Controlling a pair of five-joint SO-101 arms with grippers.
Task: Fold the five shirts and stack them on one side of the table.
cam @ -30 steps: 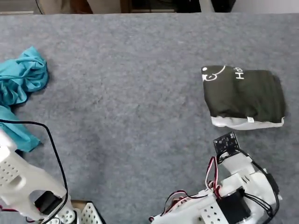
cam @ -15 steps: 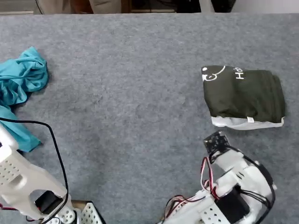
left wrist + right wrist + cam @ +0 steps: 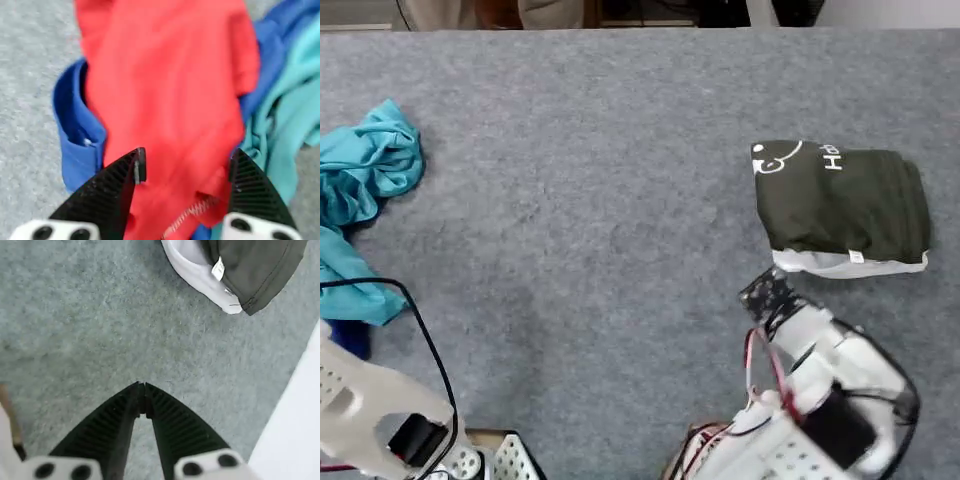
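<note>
From above, the folded dark shirt (image 3: 840, 200) is lying on top of a white shirt (image 3: 840, 263) at one side of the gray counter (image 3: 620, 150). The teal shirt (image 3: 365, 180) is sitting in a heap well apart at the other side. The right arm (image 3: 820, 390) has been sliding closer to the folded pile. The left arm (image 3: 370, 420) has been pulling back, so a bit of blue shirt (image 3: 348, 338) is now peeking out below the teal one. In the left wrist view, the left hand (image 3: 187, 157) is hanging spread wide over a red shirt (image 3: 170, 75). The red shirt is lying across the blue shirt, with the teal shirt beside it. In the right wrist view, the right hand (image 3: 145, 390) is pressed together, holding nothing, and pointing at bare counter near the white shirt's edge. I think two shirts are done and three are waiting, and the left hand is getting ready to grab the red one.
</note>
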